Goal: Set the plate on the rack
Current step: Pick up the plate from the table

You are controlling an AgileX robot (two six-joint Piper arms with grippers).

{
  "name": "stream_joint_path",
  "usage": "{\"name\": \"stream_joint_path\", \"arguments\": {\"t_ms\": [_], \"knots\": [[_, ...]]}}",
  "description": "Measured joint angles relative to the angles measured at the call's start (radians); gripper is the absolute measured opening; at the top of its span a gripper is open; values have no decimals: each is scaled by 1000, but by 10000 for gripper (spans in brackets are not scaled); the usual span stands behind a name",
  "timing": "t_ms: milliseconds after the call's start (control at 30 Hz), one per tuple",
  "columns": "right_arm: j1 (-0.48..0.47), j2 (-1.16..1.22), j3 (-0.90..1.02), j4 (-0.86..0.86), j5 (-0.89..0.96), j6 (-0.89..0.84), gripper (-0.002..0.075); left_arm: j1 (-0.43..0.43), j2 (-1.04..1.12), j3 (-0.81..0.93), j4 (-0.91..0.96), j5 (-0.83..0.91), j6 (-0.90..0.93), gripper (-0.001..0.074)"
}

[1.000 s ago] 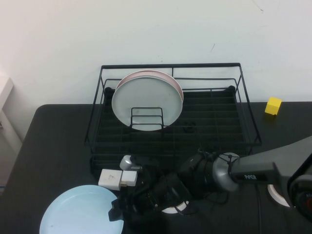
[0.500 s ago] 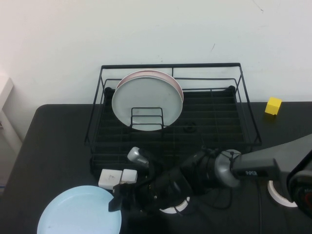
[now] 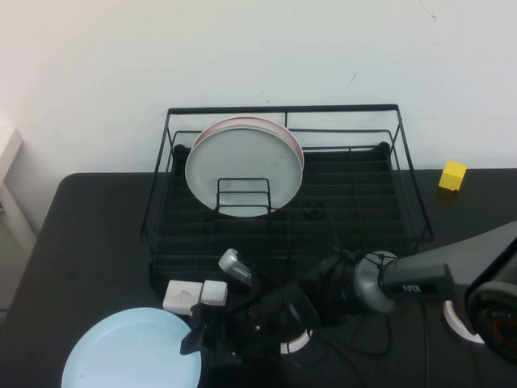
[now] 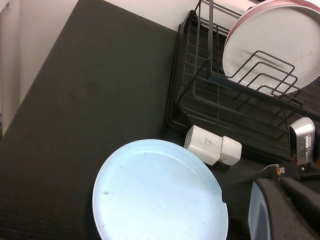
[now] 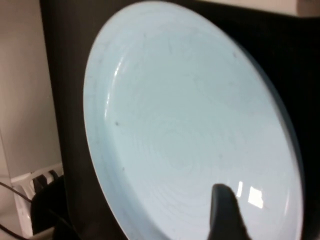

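While the light blue plate (image 3: 132, 352) lies flat on the black table (image 3: 73, 242) at the near-left corner, its near edge is cut off by the bottom of the high view, so its full outline cannot be seen. The right gripper (image 3: 196, 341) sits at the plate's right rim, reaching across from the right side of the table; its dark fingers merge with the dark tabletop, and only one fingertip (image 5: 223, 210) shows clearly in the right wrist view, lying over the plate's inner surface. The jaws stand spread, straddling the rim, but whether they actually press on the plate cannot be told.

Just beyond the plate, between it and the rack, lies a white power adapter (image 3: 194, 296) — close to the plate's far edge, touching it in the left wrist view.

Farther back stands the black wire dish rack (image 3: 283, 194), open at the top. Against its small wire loop divider (image 3: 242, 196) leans a pale grey-white plate (image 3: 242, 171), and behind that a pink-rimmed plate (image 3: 266, 124) shows only as a thin arc. Right of the rack, near the wall, sits a small yellow cube (image 3: 453, 175).

The left gripper is in sight only at the lower right of the left wrist view — its jaws are clenched on nothing visible.
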State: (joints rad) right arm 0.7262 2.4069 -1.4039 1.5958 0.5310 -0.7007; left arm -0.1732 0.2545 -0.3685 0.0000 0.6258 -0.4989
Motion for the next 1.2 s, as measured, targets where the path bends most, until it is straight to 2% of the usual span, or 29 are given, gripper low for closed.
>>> {"name": "stream_joint_path", "arguments": {"t_ms": [367,1200], "knots": [[0,2,-4,0,-9,26,309,0,0,0,0,0,0,-1],[0,21,-9,-2,-24,128,320,0,0,0,-5,0,0,-1]]}}
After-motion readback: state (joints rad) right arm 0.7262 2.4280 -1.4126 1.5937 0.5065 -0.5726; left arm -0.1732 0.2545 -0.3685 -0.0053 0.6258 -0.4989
